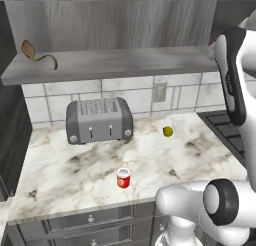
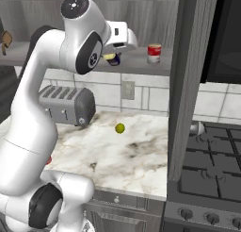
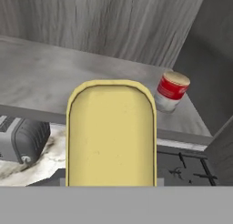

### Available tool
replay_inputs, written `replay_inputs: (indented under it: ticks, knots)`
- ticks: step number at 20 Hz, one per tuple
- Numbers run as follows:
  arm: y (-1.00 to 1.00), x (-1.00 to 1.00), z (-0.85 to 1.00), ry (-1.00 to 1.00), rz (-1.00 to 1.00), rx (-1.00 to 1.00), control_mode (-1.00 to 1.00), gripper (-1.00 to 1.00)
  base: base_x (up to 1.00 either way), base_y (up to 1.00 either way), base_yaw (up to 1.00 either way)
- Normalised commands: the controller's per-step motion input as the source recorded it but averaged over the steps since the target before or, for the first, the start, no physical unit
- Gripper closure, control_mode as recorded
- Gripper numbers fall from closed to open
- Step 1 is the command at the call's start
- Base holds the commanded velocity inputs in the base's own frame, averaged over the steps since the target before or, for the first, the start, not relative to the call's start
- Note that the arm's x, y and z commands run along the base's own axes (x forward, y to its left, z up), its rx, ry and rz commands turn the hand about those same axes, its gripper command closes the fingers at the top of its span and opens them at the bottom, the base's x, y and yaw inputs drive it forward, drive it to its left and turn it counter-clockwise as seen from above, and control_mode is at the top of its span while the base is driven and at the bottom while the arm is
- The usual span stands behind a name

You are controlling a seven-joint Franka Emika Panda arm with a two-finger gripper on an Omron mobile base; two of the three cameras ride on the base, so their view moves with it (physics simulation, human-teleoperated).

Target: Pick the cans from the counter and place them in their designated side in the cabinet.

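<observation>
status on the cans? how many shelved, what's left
None of the two looks shelved yet. In hand: the gripper is shut on the blue can, raised at the cabinet shelf, not set down. Left: the red can stands on the counter near its front edge. The banded red can already on the shelf isn't one of them.

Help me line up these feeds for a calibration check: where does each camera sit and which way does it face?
Left base view: behind the arm's left, facing the counter, toaster and cabinet; white arm at right.
Right base view: behind its right, facing counter, stove and shelf; arm at left, gripper holding the blue can.
Hand view: on the hand, facing the shelf past the can's yellow top.
Both base views share toaster and ball.
</observation>
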Motion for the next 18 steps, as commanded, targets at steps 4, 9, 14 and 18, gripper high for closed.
replay_inputs:
  ticks: [4, 9, 14, 18]
  knots:
    - [-0.02, 0.18, -0.03, 0.02, 0.00, 0.00, -1.00, 1.00, 0.00, 0.00, 0.00]
    - [-0.02, 0.17, -0.03, 0.00, 0.00, 0.00, -1.00, 1.00, 0.00, 0.00, 0.00]
    - [-0.03, 0.18, -0.04, 0.00, 0.00, 0.00, -1.00, 1.00, 0.00, 0.00, 0.00]
    - [-0.04, 0.19, -0.05, 0.00, 0.00, 0.00, -1.00, 1.00, 0.00, 0.00, 0.00]
